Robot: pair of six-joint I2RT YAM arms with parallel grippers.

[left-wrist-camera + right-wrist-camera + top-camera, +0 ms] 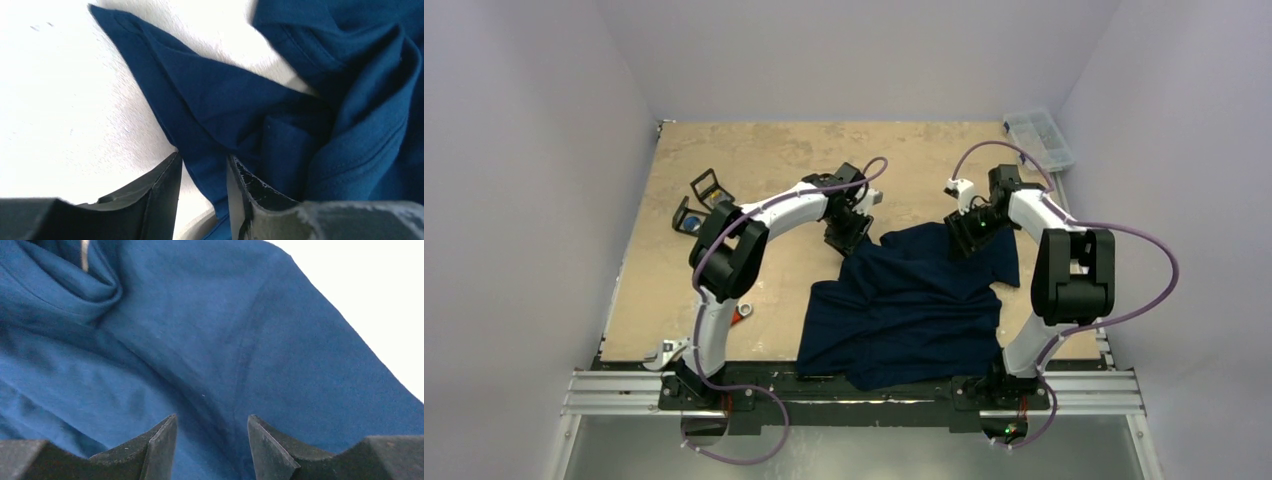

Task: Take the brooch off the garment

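Progress: basically 0. My left gripper (202, 157) straddles a fold of the T-shirt (904, 300) with jaws apart, right gripper (211, 417) sits spread over it, and I can't spot the brooch.

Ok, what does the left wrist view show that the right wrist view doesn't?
Only left wrist: a pointed folded corner of the navy T-shirt on the pale table, bunched folds to its right, and cloth running down between the left fingers, which stand apart. Only right wrist: a smoother stretch of cloth crossed by a seam, ahead of the parted right fingers, and a thin pale sliver in a fold at top left; I cannot tell whether it is the brooch. Both: the same shirt, bright table, no clear brooch.
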